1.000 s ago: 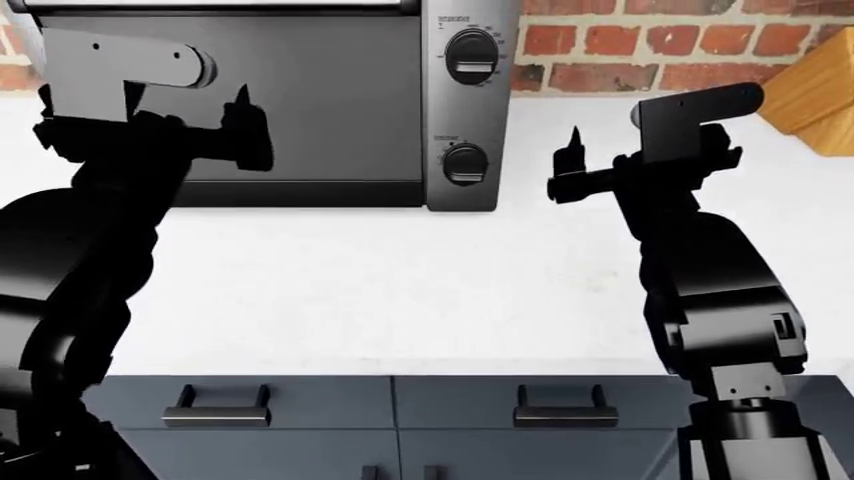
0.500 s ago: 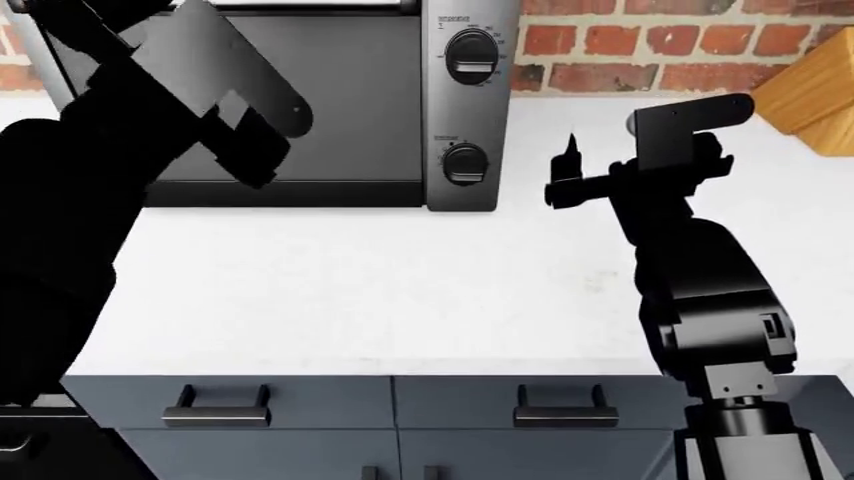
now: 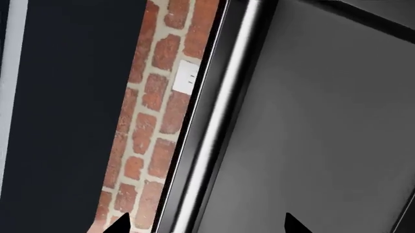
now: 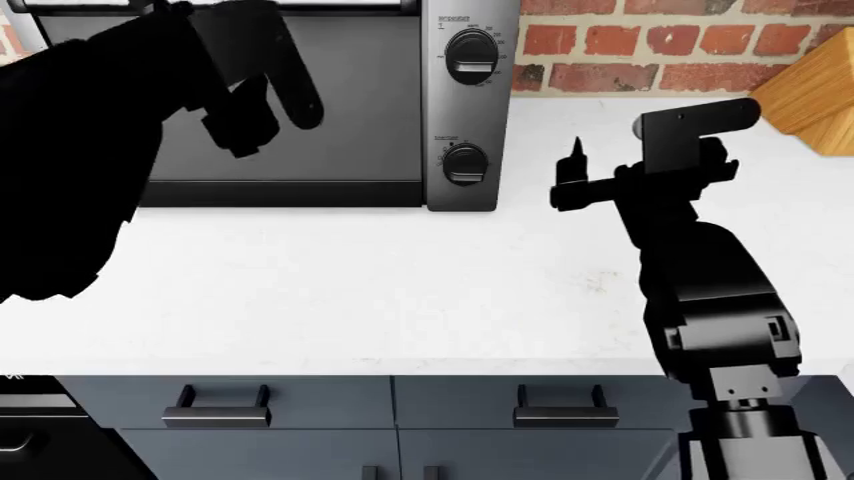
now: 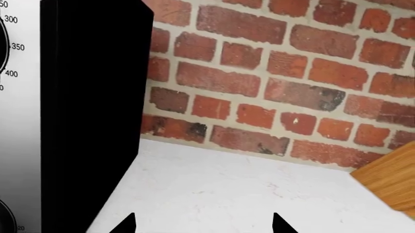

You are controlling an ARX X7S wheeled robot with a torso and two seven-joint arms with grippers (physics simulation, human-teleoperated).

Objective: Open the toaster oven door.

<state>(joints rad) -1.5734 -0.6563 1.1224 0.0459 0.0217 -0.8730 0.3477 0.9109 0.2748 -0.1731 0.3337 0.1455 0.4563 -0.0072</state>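
Left pincer (image 4: 254, 110), released, hangs before the door (image 4: 340, 100) near its handle (image 3: 214, 126) at 11 o'clock, apparently lining up to pull, while right pincer (image 4: 571, 175) idles released over the tabletop (image 4: 400, 290).

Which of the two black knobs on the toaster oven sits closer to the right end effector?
The lower knob, level with the right end effector; the upper knob sits well above it.
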